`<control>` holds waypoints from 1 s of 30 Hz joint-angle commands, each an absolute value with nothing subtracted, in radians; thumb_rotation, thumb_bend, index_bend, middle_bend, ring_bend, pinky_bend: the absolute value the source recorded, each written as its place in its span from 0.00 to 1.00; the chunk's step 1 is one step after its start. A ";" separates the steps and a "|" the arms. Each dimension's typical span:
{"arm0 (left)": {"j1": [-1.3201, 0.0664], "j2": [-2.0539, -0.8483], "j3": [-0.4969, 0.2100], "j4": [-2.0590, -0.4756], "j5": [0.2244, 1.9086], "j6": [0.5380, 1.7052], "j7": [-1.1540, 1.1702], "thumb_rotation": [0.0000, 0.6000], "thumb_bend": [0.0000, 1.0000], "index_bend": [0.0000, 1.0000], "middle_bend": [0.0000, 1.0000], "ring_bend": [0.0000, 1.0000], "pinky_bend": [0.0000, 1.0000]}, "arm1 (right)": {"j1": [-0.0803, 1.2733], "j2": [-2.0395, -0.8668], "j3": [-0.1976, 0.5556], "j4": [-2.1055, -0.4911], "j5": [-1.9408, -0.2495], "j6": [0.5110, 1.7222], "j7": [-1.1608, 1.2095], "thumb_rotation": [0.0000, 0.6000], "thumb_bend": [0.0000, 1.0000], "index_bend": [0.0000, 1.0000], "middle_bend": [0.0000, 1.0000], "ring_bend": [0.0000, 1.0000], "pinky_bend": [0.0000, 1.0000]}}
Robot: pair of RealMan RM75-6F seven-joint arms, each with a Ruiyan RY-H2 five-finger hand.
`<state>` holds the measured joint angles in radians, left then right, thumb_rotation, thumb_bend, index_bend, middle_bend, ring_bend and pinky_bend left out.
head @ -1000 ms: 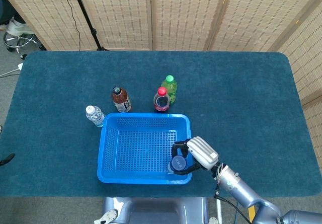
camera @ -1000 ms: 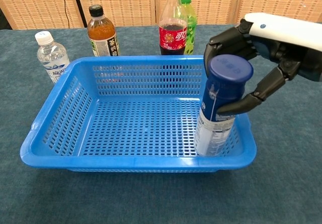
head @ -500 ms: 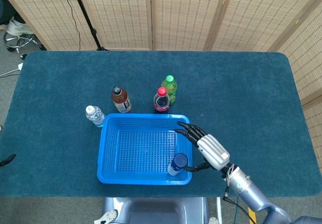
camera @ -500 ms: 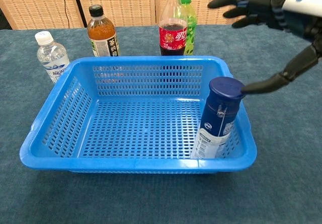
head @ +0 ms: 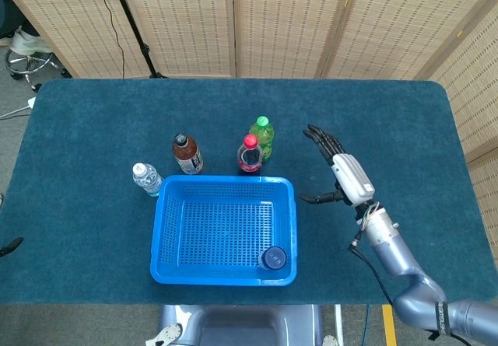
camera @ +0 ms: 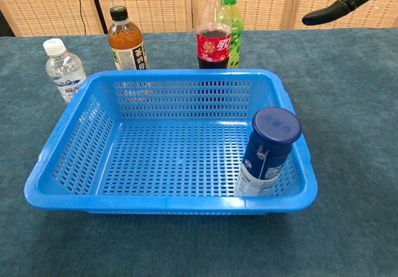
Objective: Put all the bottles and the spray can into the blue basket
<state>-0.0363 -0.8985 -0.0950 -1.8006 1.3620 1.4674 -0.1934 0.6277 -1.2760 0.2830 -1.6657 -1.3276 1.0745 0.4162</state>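
The spray can (camera: 267, 154) with a dark blue cap (head: 274, 258) stands upright in the near right corner of the blue basket (head: 167, 237), touching nothing else. Behind the basket stand a red-capped cola bottle (head: 249, 155), a green bottle (head: 262, 137), a brown tea bottle (head: 187, 154) and a clear water bottle (head: 145, 179). My right hand (head: 341, 171) hovers open to the right of the basket, fingers spread, holding nothing. In the chest view only one of its fingers (camera: 339, 5) shows at the top right. My left hand is out of sight but for a fingertip at the left edge of the head view.
The blue basket (camera: 68, 165) sits near the table's front edge on dark teal cloth (head: 389, 128). Folding screens (head: 272, 19) stand behind the table. A stand's black pole (head: 128, 19) rises at the back left.
My right hand let go of the spray can, opened, and rose away to the right and back. The can now stands alone in the basket.
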 commanded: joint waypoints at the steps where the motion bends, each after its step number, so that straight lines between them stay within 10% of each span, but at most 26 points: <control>1: -0.040 -0.900 -0.097 -1.799 1.353 1.459 -0.190 1.00 0.06 0.00 0.00 0.00 0.00 | 0.678 -1.284 0.281 -1.516 -1.299 0.936 0.531 1.00 0.00 0.00 0.00 0.00 0.00; 30: -0.074 -0.927 -0.120 -1.827 1.267 1.419 -0.080 1.00 0.06 0.00 0.00 0.00 0.00 | 0.894 -1.680 0.291 -0.799 -1.331 0.724 0.848 1.00 0.00 0.00 0.00 0.00 0.00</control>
<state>-0.0737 -0.9258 -0.1194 -1.8275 1.2691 1.4200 -0.0811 0.8723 -1.6538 0.2827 -0.8262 -1.3401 0.7440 0.8350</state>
